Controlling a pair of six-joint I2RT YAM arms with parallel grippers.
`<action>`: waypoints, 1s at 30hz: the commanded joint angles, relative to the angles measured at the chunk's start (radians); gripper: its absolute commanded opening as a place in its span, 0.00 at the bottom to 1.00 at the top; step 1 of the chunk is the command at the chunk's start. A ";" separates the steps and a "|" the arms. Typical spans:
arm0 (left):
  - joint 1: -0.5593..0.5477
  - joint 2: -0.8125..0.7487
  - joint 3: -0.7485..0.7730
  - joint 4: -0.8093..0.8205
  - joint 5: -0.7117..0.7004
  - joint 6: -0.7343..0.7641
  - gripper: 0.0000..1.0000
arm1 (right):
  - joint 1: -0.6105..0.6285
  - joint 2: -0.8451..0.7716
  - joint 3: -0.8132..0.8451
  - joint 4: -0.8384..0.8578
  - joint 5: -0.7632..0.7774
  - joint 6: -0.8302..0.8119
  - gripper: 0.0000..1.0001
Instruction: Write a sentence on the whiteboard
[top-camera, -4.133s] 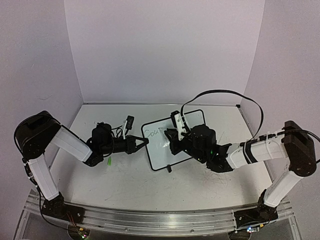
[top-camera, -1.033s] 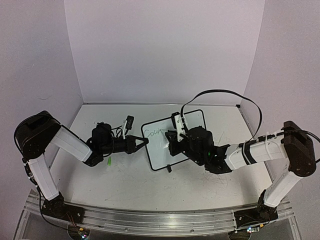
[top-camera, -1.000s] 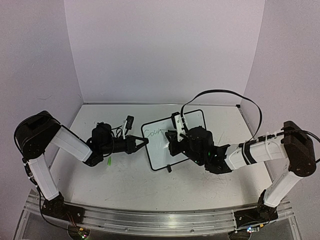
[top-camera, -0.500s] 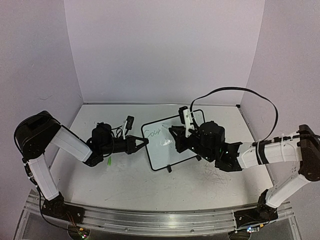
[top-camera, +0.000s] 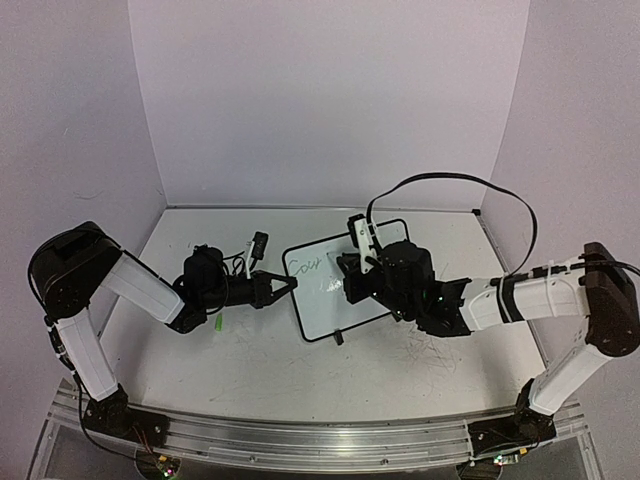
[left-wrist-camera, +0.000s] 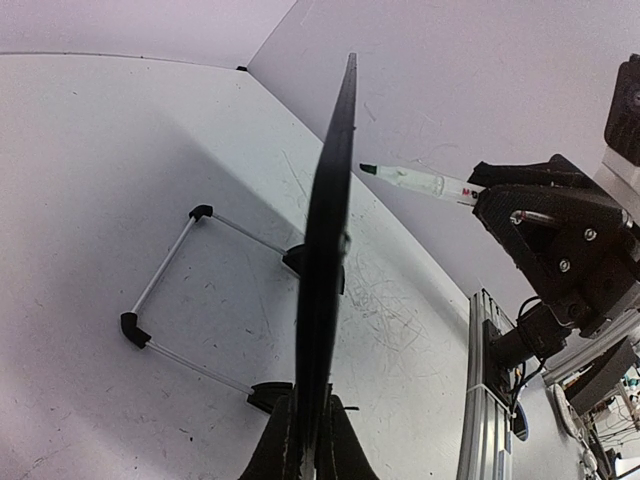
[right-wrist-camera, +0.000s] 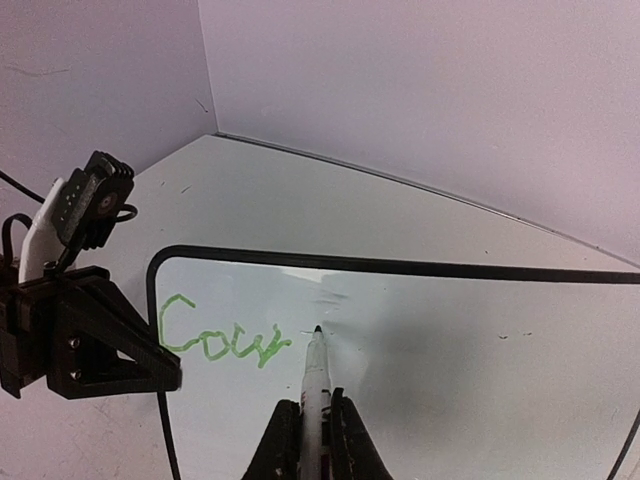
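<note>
The whiteboard (top-camera: 330, 312) stands tilted on the table. My left gripper (top-camera: 291, 286) is shut on its left edge, and the left wrist view shows the whiteboard (left-wrist-camera: 328, 240) edge-on between the left gripper (left-wrist-camera: 310, 440) jaws. My right gripper (right-wrist-camera: 317, 415) is shut on a white marker (right-wrist-camera: 316, 372). The marker's tip sits just right of the green letters of the sentence (right-wrist-camera: 222, 343), which read roughly "Cour". From the left wrist the marker (left-wrist-camera: 420, 181) tip is a hair off the board face. From above, the right gripper (top-camera: 352, 270) hovers over the board's middle, next to the sentence (top-camera: 308, 266).
A green marker cap (top-camera: 217, 325) lies on the table below the left arm. The board's wire stand (left-wrist-camera: 170, 300) props it up from behind. Purple walls close the back and sides. The right arm's black cable (top-camera: 450, 185) loops above the board's far corner.
Half a second ago the right arm had swung right and up; it has come back left, marker tip now beside the last letter. The left arm has not moved.
</note>
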 joint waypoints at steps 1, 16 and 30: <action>0.004 0.000 0.008 -0.060 -0.011 0.000 0.00 | -0.002 0.014 0.035 0.002 0.036 0.008 0.00; 0.005 -0.004 0.012 -0.063 -0.007 0.001 0.00 | -0.004 0.029 0.034 0.022 0.028 0.007 0.00; 0.004 -0.017 0.009 -0.065 -0.007 -0.002 0.00 | -0.004 0.057 0.052 0.027 0.045 0.001 0.00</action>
